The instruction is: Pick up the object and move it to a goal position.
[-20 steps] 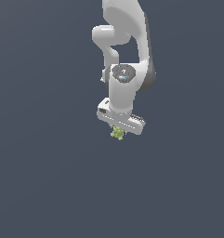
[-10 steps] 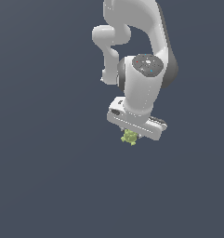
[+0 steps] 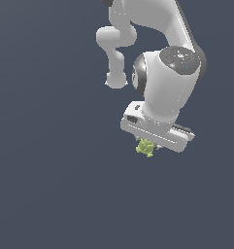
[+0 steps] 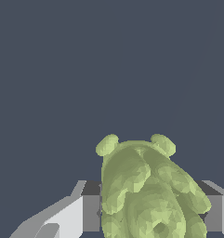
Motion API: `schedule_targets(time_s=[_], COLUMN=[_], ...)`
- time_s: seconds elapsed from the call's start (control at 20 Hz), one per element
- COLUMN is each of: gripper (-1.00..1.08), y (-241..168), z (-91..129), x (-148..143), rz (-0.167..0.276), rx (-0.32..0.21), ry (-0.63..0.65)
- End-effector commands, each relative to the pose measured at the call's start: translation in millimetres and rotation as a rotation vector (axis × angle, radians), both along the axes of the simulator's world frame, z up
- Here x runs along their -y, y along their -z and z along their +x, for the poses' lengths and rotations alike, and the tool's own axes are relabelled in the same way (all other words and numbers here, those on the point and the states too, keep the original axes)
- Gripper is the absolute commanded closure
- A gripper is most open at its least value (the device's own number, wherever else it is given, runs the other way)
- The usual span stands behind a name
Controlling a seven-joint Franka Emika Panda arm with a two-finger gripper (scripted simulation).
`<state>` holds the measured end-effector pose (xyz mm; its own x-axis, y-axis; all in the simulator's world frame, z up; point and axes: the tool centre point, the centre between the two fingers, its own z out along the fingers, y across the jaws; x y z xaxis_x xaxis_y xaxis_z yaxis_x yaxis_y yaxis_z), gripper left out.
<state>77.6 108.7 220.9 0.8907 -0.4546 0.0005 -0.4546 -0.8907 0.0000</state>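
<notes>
Arm shifted toward exterior view's right; one gripper (image 3: 148, 146) pinching one object (image 3: 146, 148).

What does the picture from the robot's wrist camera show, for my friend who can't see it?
A lumpy yellow-green object with small round knobs fills the lower part of the wrist view, held between the two grey-and-white fingers of the robot's gripper. Behind it there is only plain dark blue-grey background.
</notes>
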Motion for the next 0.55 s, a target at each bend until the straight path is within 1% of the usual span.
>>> schedule_targets(time_s=[0.0,0.25,0.5], gripper=[1.08,1.08,1.08], y=[-4.9,-10.2,-11.8], z=[5.6,12.2,14.3], x=[-4.3,-9.2,-10.6], rz=[0.000,0.000,0.000], rx=[0.000,0.000,0.000], ry=[0.000,0.000,0.000])
